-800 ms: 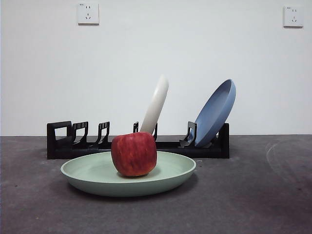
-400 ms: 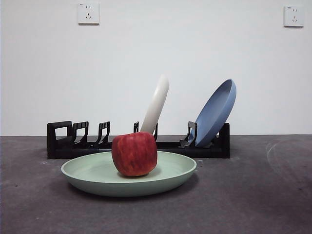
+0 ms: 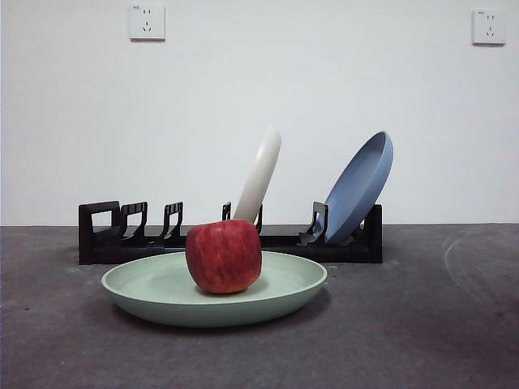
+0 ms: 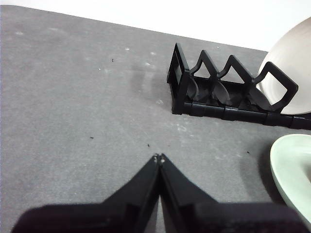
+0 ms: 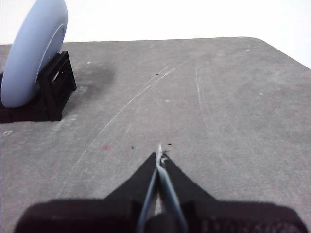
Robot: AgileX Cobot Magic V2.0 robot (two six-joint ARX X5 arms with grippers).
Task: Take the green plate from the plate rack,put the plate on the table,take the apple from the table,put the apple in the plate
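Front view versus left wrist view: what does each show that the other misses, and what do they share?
Only the front view shows the apple resting in the green plate, and the blue plate leaning in the plate rack. Only the left wrist view shows the left end effector, shut and empty above the table. Both show the rack, the cream-white plate, the green plate's rim and the table.

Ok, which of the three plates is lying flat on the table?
The green plate, holding the apple. The cream plate and blue plate stand tilted in the rack.
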